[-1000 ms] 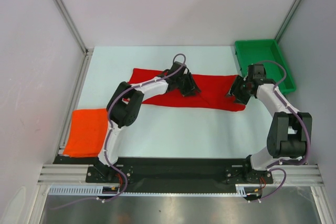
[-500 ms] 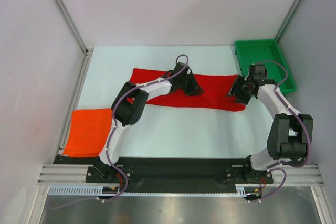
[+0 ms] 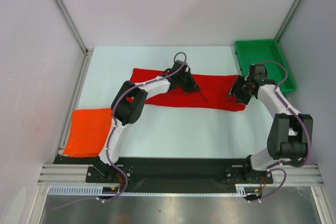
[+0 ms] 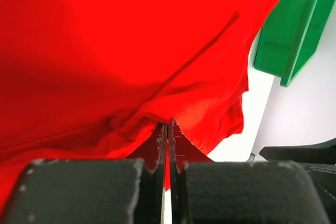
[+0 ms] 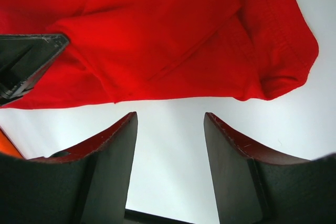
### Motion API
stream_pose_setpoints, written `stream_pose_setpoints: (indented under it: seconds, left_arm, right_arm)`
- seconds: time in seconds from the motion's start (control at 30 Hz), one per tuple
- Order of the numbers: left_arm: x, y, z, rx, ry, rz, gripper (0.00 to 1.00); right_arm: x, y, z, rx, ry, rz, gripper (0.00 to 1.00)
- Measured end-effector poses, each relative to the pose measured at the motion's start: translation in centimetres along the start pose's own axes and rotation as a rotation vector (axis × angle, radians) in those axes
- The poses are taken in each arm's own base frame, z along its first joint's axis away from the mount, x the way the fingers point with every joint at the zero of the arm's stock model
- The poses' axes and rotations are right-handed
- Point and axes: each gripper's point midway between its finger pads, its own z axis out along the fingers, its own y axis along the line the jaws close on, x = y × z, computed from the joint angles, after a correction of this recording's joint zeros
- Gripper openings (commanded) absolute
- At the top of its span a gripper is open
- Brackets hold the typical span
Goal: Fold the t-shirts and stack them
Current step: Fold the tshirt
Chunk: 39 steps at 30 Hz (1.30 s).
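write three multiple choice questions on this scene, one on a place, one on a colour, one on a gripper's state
1. Where does the orange t-shirt lie?
A. at the near left corner of the table
B. inside the tray
C. on top of the red t-shirt

2. What colour is the tray at the far right?
A. blue
B. green
C. yellow

3. How is the left gripper?
A. open, above bare table
B. shut on the red t-shirt
C. shut on the orange t-shirt

Answers:
1 A, it lies flat by the table's near left edge, apart from the red one.
2 B, the top view shows it bright green.
3 B, the left wrist view shows the jaws closed with red cloth pinched between them.
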Motion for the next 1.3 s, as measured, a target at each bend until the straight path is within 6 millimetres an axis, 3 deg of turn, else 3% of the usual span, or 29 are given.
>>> stream_pose_setpoints:
  seconds: [0.17,0.27,0.4,0.5,0.63,0.83,0.87,0.97,1.1,1.17,1.3]
  left_arm:
    - [-1.0,0.5,-0.2,-0.005,-0.016,-0.005,0.04]
    - [-1.1,0.6,-0.3,-0.003,-0.013,-0.002,0.26]
    - [-0.2,1.5,-0.4,-0.01,0.008,-0.007,0.36]
    - [1.0,2.7,-1.0,-0.034,0.031,-0.006,0.37]
    - [1.5,2.4,-3.5,-0.05,0.026,0.052,0.32]
    - [0.2,-2.0,-7.1,0.018,-0.033,0.162,0.28]
    - [0.1,-2.8,-7.3,0.037,-0.035,0.172,0.28]
    - [0.1,-4.8,-6.8,0.108,-0.027,0.194,0.27]
    - [1.1,-5.7,-4.1,0.181,0.029,0.184,0.26]
    - [1.5,-4.6,-2.4,0.177,0.052,0.17,0.26]
    - [2.7,-0.3,0.6,0.107,0.102,0.13,0.26]
  right_arm:
    - [0.1,-0.2,0.3,0.008,0.007,0.003,0.59]
    - [0.2,-0.4,0.5,0.012,0.013,0.006,0.59]
    - [0.0,-0.4,0.6,0.013,0.008,0.006,0.59]
    - [0.0,-0.6,0.9,0.022,0.012,0.008,0.6]
    - [-0.2,-0.9,1.6,0.037,0.019,0.011,0.59]
    - [-1.2,-0.6,2.7,0.042,0.026,0.012,0.55]
    - [-1.4,-0.6,2.8,0.043,0.024,0.012,0.47]
    - [-2.0,-0.4,3.4,0.041,0.023,0.012,0.25]
    - [-2.5,-0.2,4.8,0.034,0.032,0.027,0.14]
    - [-2.5,-0.2,5.7,0.035,0.039,0.028,0.12]
    - [-2.4,-0.6,7.5,0.061,0.045,0.027,0.12]
